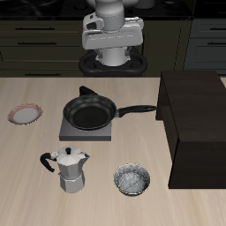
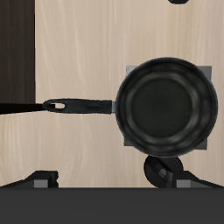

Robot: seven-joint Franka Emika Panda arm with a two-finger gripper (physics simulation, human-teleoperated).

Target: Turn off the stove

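Note:
The stove (image 1: 67, 131) is a flat grey square plate near the table's middle. A black frying pan (image 1: 91, 112) sits on it and covers most of it. In the wrist view only the stove's grey corners (image 2: 131, 72) show around the pan (image 2: 166, 103). A round dark knob (image 2: 163, 168) sits at the stove's back edge and also shows in the exterior view (image 1: 84, 91). My gripper (image 1: 113, 55) hangs high above the table's back, behind the stove. It is open and empty, and its fingertips (image 2: 42, 178) stand wide apart.
A large dark brown box (image 1: 194, 124) stands beside the stove, and the pan's handle (image 1: 137, 110) points at it. A silver moka pot (image 1: 71, 169) and a small bowl (image 1: 132, 180) stand near the front edge. A small plate (image 1: 25, 114) lies on the stove's other side.

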